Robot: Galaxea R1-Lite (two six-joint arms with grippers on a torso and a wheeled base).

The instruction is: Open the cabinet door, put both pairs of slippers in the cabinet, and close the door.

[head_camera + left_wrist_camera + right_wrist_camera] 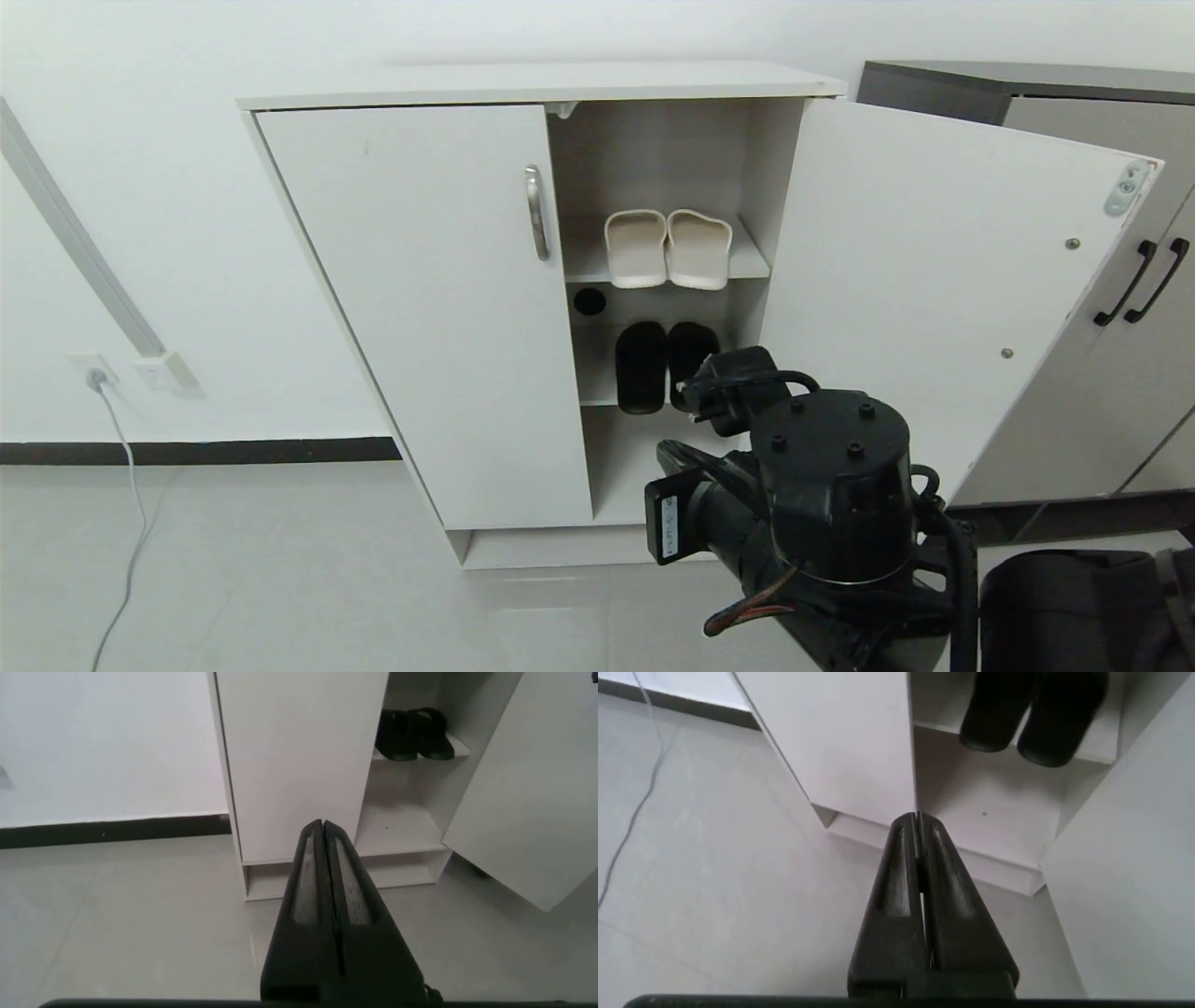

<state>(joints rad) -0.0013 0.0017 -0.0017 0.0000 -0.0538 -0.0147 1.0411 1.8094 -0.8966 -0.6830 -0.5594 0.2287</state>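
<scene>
Both pairs are stowed: the cream moulded slippers sit on the upper shelf of the white laminate two-door cabinet, and the black slippers on the shelf below. The step in hand appears to be closing the open right-side door, which stands swung wide. The right hand and left hand are each closed, holding nothing, before the cabinet. The next move probably calls for reaching behind the door's free edge and pushing it inward. The floor is pale glossy tile; a grey cabinet stands just beside, and a wall socket feeds a cable.
</scene>
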